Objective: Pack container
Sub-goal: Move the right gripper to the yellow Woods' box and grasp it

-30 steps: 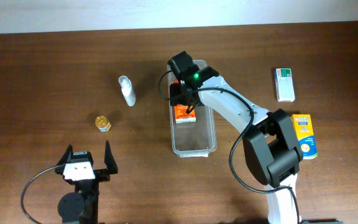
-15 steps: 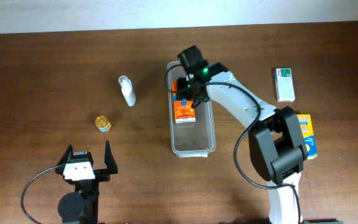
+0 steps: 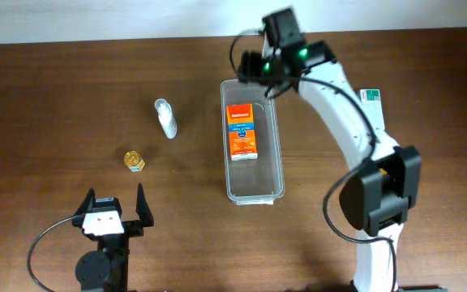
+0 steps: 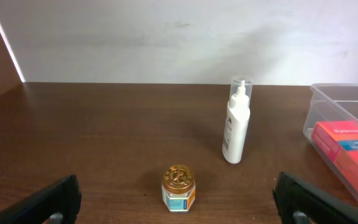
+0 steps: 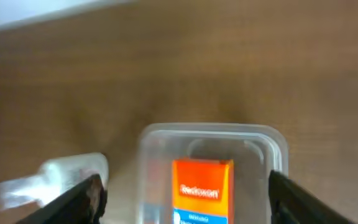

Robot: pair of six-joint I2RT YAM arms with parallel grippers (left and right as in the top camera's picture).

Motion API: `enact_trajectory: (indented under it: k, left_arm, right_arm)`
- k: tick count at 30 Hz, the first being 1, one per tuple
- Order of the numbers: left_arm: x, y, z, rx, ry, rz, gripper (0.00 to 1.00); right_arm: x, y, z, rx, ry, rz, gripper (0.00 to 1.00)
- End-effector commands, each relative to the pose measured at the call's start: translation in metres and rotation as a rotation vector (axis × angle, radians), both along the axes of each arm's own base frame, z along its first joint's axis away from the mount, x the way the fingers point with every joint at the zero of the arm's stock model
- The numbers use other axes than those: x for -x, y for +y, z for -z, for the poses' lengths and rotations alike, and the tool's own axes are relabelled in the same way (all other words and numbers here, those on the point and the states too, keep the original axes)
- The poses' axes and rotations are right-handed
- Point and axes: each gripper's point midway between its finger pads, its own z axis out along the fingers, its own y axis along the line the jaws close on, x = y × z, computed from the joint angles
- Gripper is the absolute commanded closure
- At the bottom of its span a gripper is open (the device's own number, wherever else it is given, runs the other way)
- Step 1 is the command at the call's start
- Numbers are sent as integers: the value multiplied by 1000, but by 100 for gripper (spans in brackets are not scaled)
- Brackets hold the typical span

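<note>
The container (image 3: 254,186) is a long clear bin at the table's middle, seen also in the right wrist view (image 5: 210,129) and at the right edge of the left wrist view (image 4: 319,93). An orange box (image 3: 242,131) (image 5: 202,186) (image 4: 350,152) lies flat in its far half. My right gripper (image 3: 262,69) (image 5: 191,202) hovers open over the container's far end, nothing between its fingers. At the near left my left gripper (image 3: 115,204) (image 4: 178,208) stands wide open and empty, facing a small gold-lidded jar (image 4: 179,186).
A white squeeze bottle (image 3: 165,118) (image 4: 237,127) (image 5: 48,177) stands left of the container. The gold-lidded jar (image 3: 134,160) sits nearer the left gripper. A white and green box (image 3: 371,109) lies at the right, partly behind the right arm.
The right gripper has let go of the orange box, opened, and pulled up and back toward the container's far end. The box now lies free in the container. The left arm has not moved.
</note>
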Motion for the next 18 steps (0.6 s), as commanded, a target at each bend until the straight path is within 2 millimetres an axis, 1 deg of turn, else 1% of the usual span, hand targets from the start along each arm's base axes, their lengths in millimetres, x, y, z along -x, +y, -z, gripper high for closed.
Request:
enact_trajectory:
  k: [1, 3, 5, 7, 10, 12, 13, 14, 15, 18]
  left_arm:
    - [0, 2, 2, -15, -1, -9, 0]
    - [0, 2, 2, -16, -1, -9, 1]
    - [0, 2, 2, -16, -1, -9, 0]
    - [0, 2, 2, -16, -1, -9, 1]
    - [0, 2, 2, -16, -1, -9, 0]
    - [0, 2, 2, -16, -1, -9, 0]
    - [0, 2, 2, -16, -1, -9, 0]
    - [0, 2, 2, -16, -1, -9, 0]
    - [0, 2, 2, -16, -1, -9, 0]
    - [0, 2, 2, -16, -1, -9, 0]
  right_arm:
    - [-2, -36, -95, 42, -188, 25, 19]
    - [3, -77, -109, 161, -188, 93, 17]
    - [14, -125, -112, 317, -156, 143, 13]
    - [30, -166, -106, 440, -79, 155, 10]
    - [66, -210, -83, 499, 112, 158, 8]
    - [94, -231, -67, 513, 253, 170, 7]
    - [104, -240, -62, 515, 305, 178, 7]
    - [107, -243, -57, 485, 329, 181, 7]
    - [109, -241, -57, 437, 332, 176, 5]
    - [113, -241, -53, 373, 352, 174, 5]
